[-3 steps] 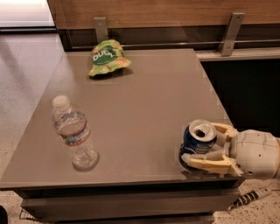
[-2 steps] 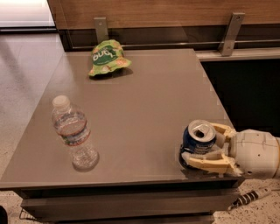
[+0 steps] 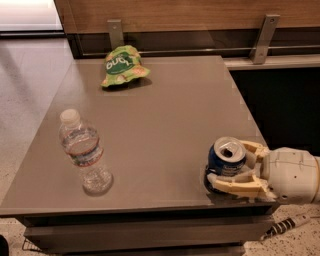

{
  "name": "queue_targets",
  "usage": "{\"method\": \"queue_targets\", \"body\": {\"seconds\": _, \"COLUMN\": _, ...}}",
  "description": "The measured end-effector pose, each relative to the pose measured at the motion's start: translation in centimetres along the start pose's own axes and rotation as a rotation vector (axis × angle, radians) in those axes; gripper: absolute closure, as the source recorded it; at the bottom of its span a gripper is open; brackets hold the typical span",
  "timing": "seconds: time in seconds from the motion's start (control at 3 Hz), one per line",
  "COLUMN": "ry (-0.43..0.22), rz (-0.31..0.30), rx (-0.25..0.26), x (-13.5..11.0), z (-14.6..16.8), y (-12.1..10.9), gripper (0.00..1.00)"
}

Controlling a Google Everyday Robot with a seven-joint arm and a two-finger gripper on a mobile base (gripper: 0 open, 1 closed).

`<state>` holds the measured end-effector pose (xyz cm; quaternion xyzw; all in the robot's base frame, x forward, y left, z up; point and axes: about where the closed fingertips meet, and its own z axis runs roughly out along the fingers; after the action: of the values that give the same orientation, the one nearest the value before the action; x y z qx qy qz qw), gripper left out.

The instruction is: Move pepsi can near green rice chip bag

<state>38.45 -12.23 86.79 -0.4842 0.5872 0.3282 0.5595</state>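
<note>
We see the hand [image 3: 231, 165] at the near right corner of the tabletop [image 3: 165, 130], reaching in from the right side. Its 2 pale fingers [image 3: 235, 184] sit on opposite sides of the pepsi can [image 3: 226, 159], one across the front of its base and one behind its upper part, and both look pressed against it, so the hand is grasping the can. The white rounded wrist housing [image 3: 292, 175] hangs past the right edge of the tabletop.

The pepsi can stands upright on the tabletop, with its silver top and opened mouth facing up. It is close to both the front and the right edges.

The green rice chip bag [image 3: 123, 66] sits puffed up and wrinkled near the far edge, left of centre and well apart from the can. A clear plastic water bottle [image 3: 84, 152] with a white cap stands upright on the near left part of the tabletop, well apart from both the can and the bag.

Behind the tabletop runs a wooden panel [image 3: 190, 12] with 2 metal brackets [image 3: 115, 34]. Pale speckled floor [image 3: 25, 85] shows to the left, and a striped cable [image 3: 285, 226] lies on the floor at the lower right.
</note>
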Motion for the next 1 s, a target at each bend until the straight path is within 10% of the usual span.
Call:
{"method": "queue_targets", "body": {"seconds": 0.33, "ry": 0.003, "rz": 0.010, "rx": 0.009, "x": -0.2, "z": -0.2, "y": -0.9, "gripper": 1.00}}
{"method": "queue_targets", "body": {"seconds": 1.0, "ry": 0.093, "rz": 0.163, "rx": 0.201, "x": -2.6, "z": -3.3, "y": -17.6, "gripper": 1.00}}
